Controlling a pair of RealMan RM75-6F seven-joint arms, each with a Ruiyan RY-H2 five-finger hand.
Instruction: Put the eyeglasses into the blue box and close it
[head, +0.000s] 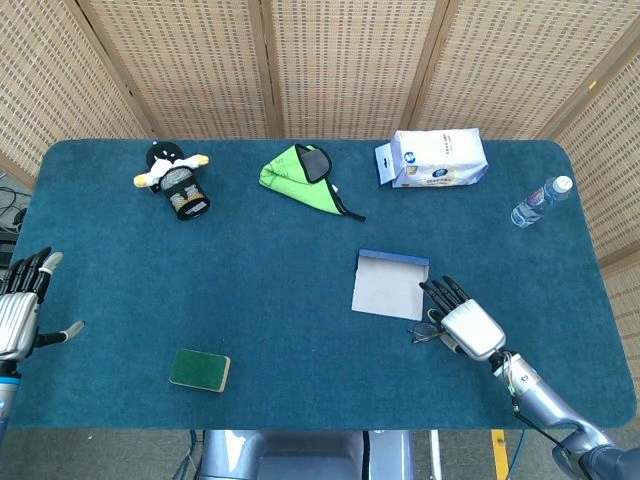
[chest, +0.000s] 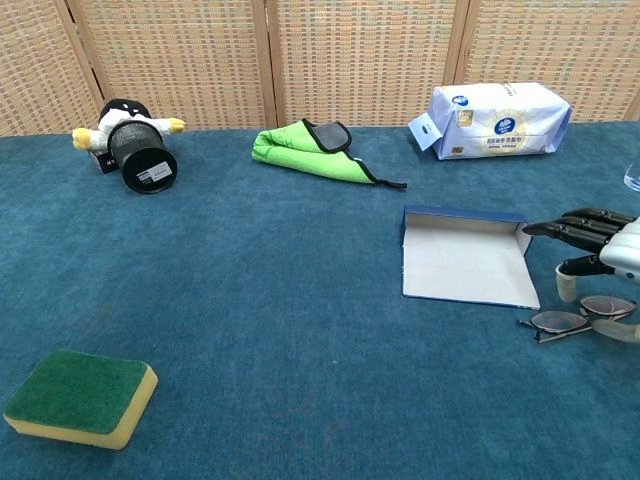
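Your right hand (chest: 600, 262) hovers right over the eyeglasses (chest: 572, 318), fingers spread and reaching forward, thumb hanging down just above the frame, nothing held yet. The glasses lie flat on the blue table (head: 260, 270), just beside the near right corner of the blue box (head: 390, 285), which lies open with its pale inside showing and its low blue wall at the far edge. From the chest view one lens sits toward the box and the other toward your hand.

The job here, I'd say, is the pickup. Drop the hand straight down and pinch the frame between thumb and a finger near the bridge or the hinge rather than a lens; they are thin and lie flat on carpet-like cloth, so expect them to slide if you sweep sideways. Let the fingertips (head: 436, 291) clear the box edge, or you may nudge it away. Once lifted, it is a short carry leftward into the box.

Your left hand (head: 20, 310) hovers above the table's left edge, open and spread, holding nothing. Bring it in later for the lid.
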